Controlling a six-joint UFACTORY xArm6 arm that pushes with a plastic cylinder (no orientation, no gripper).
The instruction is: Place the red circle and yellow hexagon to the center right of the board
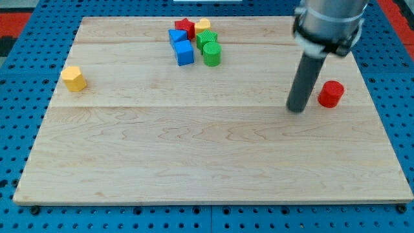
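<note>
The red circle (331, 94) lies near the board's right edge, about mid-height. The yellow hexagon (74, 78) lies near the board's left edge, in the upper half. My tip (297, 109) rests on the board just to the left of the red circle, with a small gap between them. The dark rod rises from the tip to the arm's grey wrist at the view's top right.
A cluster sits at the board's top centre: a red star (185, 27), a yellow block (203, 26), two blue blocks (178, 36) (184, 53), and two green blocks (206, 39) (212, 54). The wooden board (207, 162) lies on a blue perforated table.
</note>
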